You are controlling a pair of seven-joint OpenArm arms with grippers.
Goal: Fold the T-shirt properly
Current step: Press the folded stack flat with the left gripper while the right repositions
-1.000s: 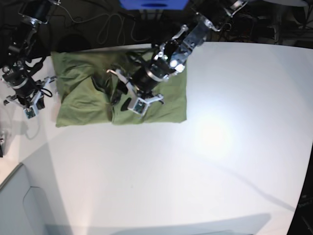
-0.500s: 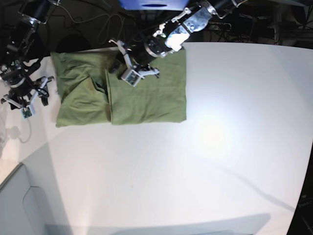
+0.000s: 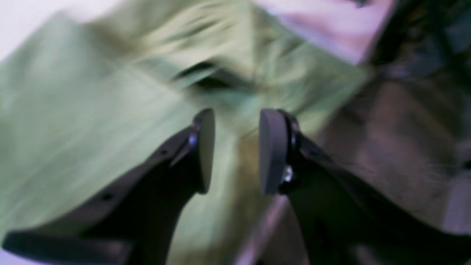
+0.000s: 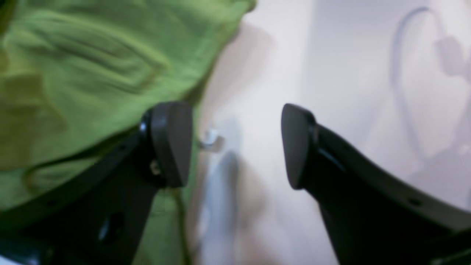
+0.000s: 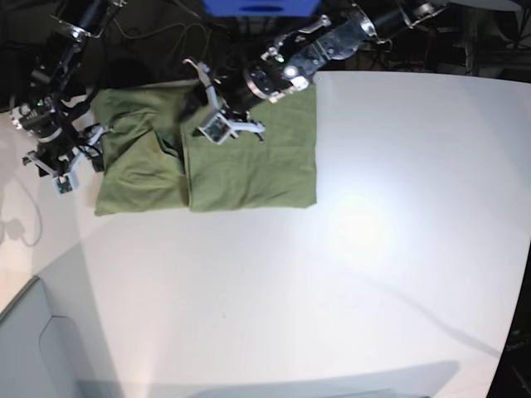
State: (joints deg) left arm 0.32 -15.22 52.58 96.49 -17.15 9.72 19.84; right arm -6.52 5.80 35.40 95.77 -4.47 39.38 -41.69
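The olive-green T-shirt (image 5: pixel 249 174) lies folded into a rectangle at the back left of the white table (image 5: pixel 373 274), with a seam between two panels. My left gripper (image 5: pixel 222 124) hovers over the shirt's back part. In the left wrist view its fingers (image 3: pixel 235 151) stand apart with nothing between them, and the blurred T-shirt (image 3: pixel 73 110) lies below. My right gripper (image 5: pixel 73 162) is at the shirt's left edge. Its jaws (image 4: pixel 237 143) are wide apart over bare table, one fingertip (image 4: pixel 171 143) over the T-shirt (image 4: pixel 73 55) hem.
A blue object (image 5: pixel 261 7) and dark cables lie beyond the table's back edge. The table's left edge runs close behind the right arm, and a grey surface (image 5: pixel 33 348) sits below the front left corner.
The left gripper moved from the shirt's middle to its back part, and the bunched fabric there now lies flat. The right gripper opened and shifted in toward the shirt's left edge.
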